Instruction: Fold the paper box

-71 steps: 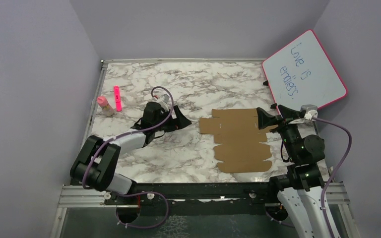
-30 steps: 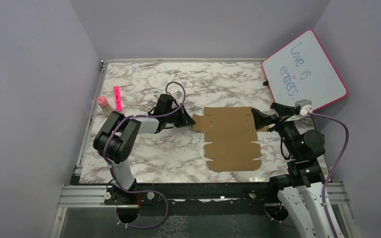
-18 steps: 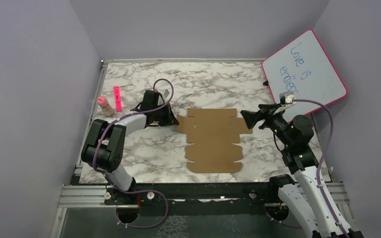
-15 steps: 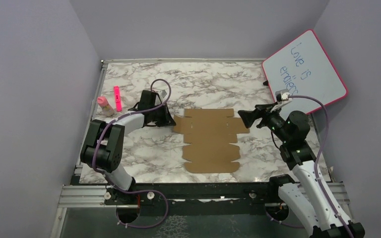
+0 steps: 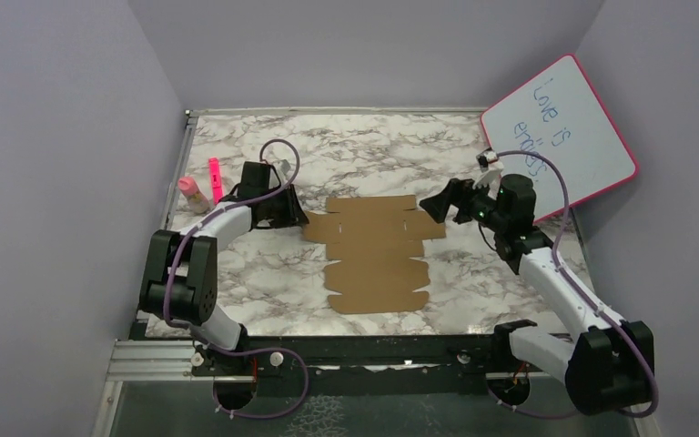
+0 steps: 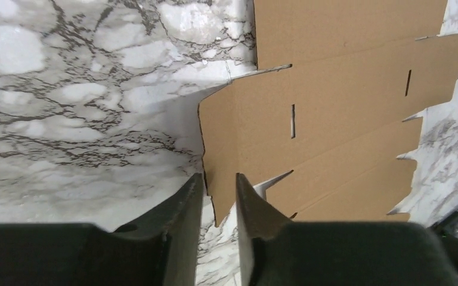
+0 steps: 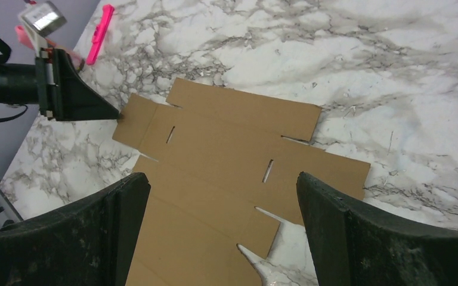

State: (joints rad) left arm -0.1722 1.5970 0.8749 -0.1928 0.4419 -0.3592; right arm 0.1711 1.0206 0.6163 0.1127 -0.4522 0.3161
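The paper box (image 5: 373, 259) is a flat brown die-cut sheet with tabs and slots, lying on the marble table (image 5: 373, 150). My left gripper (image 5: 302, 220) sits low at the sheet's left tab. In the left wrist view its jaws (image 6: 217, 179) stand a narrow gap apart, and the corner of the tab (image 6: 220, 155) shows in that gap. My right gripper (image 5: 430, 205) hovers above the sheet's right edge, wide open and empty. In the right wrist view (image 7: 223, 179) it looks down on the sheet (image 7: 214, 149) and on the left gripper (image 7: 116, 113) at the far tab.
A pink-framed whiteboard (image 5: 560, 127) leans at the back right corner. A pink marker (image 5: 215, 180) and a small pink-capped bottle (image 5: 191, 193) lie near the left edge, behind the left arm. Purple walls close in three sides of the table.
The sheet has slid left across the table with the left gripper at its tab. The left jaws have closed to a narrow gap. The right arm has swung left and extended, staying open.
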